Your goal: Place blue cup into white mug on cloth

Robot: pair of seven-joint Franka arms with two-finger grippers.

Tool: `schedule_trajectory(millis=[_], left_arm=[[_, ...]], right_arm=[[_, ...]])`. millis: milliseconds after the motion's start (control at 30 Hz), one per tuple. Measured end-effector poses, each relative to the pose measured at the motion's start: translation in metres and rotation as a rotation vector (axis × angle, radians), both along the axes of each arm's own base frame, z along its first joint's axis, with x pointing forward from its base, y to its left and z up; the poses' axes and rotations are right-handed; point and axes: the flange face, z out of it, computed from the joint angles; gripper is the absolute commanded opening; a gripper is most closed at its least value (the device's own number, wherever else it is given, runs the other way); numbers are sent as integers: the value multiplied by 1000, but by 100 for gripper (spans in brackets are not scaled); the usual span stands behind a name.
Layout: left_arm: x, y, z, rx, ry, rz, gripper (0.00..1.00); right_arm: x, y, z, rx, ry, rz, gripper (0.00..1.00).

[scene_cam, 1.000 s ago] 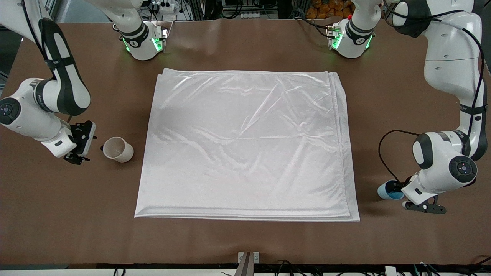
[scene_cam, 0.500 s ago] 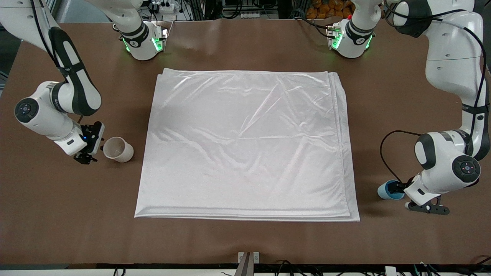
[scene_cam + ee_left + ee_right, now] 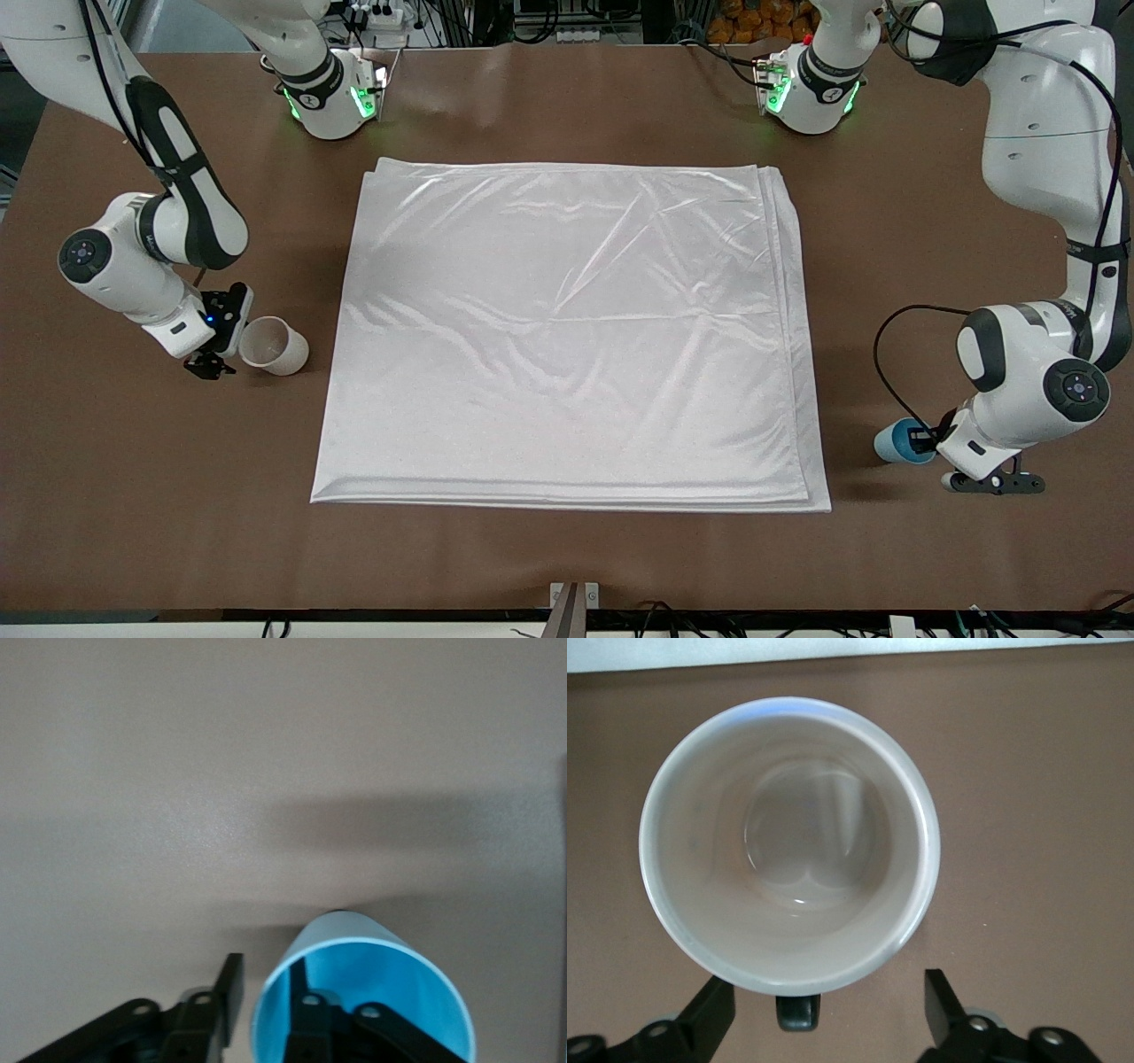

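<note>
Brown tabletop (image 3: 567, 106) carrying one large shiny white cloth (image 3: 567, 337), one white mug (image 3: 273, 346) and one blue cup (image 3: 897, 441); two arms, each with one gripper.

Progress: early stage. Neither vessel is on the cloth yet. The white mug stands upright on bare table just beside the cloth's edge, toward the right arm's end. The blue cup stands on bare table near the cloth's corner closest to the front camera, toward the left arm's end. The two vessels are well apart, with the whole cloth between them.

Right gripper (image 3: 824, 1010): low at the mug, fingers spread apart, one to each side of the small dark handle (image 3: 799, 1012); the right wrist view shows no contact with handle or wall.

Left gripper (image 3: 266, 1010): low at the blue cup, straddling its rim, one finger inside the bright blue interior and one outside the wall. A gap shows between the outer finger and the wall, so the fingers appear parted and not yet clamped.

Remaining, by judgement: close on each vessel, carry the mug onto the cloth, then lower the cup into the mug.
</note>
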Motion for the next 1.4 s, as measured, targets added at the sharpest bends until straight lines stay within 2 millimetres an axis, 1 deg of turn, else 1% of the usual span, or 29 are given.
schedule_trajectory(millis=[167, 300, 467, 567, 700, 867, 967, 1067, 1300, 1400], left_arm=[[1, -3, 4, -3, -7, 14, 0], [1, -3, 8, -3, -10, 15, 0], [-1, -2, 9, -3, 15, 19, 0], [-2, -2, 15, -4, 28, 21, 0], [-3, -4, 32, -6, 34, 21, 0], [-2, -14, 57, -17, 26, 11, 0], [-3, -21, 70, -24, 28, 6, 0], [-5, -27, 78, -35, 39, 7, 0], [-9, -34, 95, -101, 52, 44, 0], [-11, -40, 100, -118, 62, 42, 0]], right_arm=[[1, 0, 1, -2, -4, 23, 20], [1, -1, 1, -3, -8, 24, 9], [2, -3, 4, -5, -16, 24, 8], [3, -3, 7, -6, -23, 25, 8], [6, -3, 16, -10, -41, 27, 6], [12, 4, 38, -14, -79, 40, 5], [14, 17, 51, -9, -91, 54, 5], [18, 36, 62, 2, -90, 55, 5], [27, 97, 85, 32, -63, 46, 5], [31, 126, 94, 41, -57, 46, 5]])
